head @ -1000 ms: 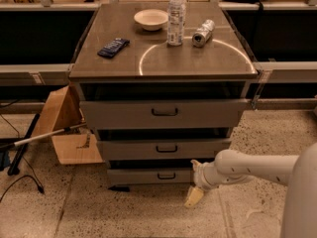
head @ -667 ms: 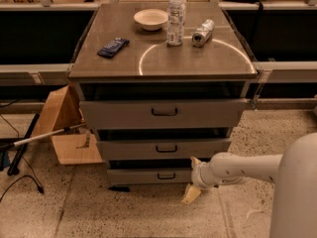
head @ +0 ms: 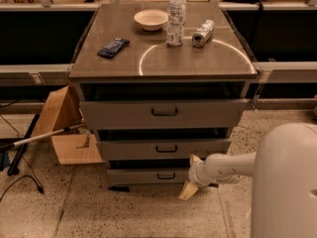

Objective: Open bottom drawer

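The bottom drawer (head: 148, 175) is the lowest and narrowest grey front of the cabinet, with a small black pull handle (head: 166, 175) at its middle. It stands slightly out, with a dark gap above it. My gripper (head: 192, 175) is at the end of the white arm (head: 228, 166), at the drawer's right end, just right of the handle. One pale finger (head: 188, 190) points down to the floor, the other (head: 195, 159) points up by the drawer's top edge.
The top drawer (head: 163, 113) and middle drawer (head: 163, 148) sit above. On the cabinet top are a bowl (head: 151, 19), a water bottle (head: 176, 15), a can (head: 202, 32) and a dark packet (head: 113, 47). A cardboard box (head: 67, 128) and a pole (head: 44, 135) lie at left.
My arm has drawn nearer the camera and its white body fills more of the lower right. The gripper stays at the bottom drawer's right end. The drawers look unchanged.
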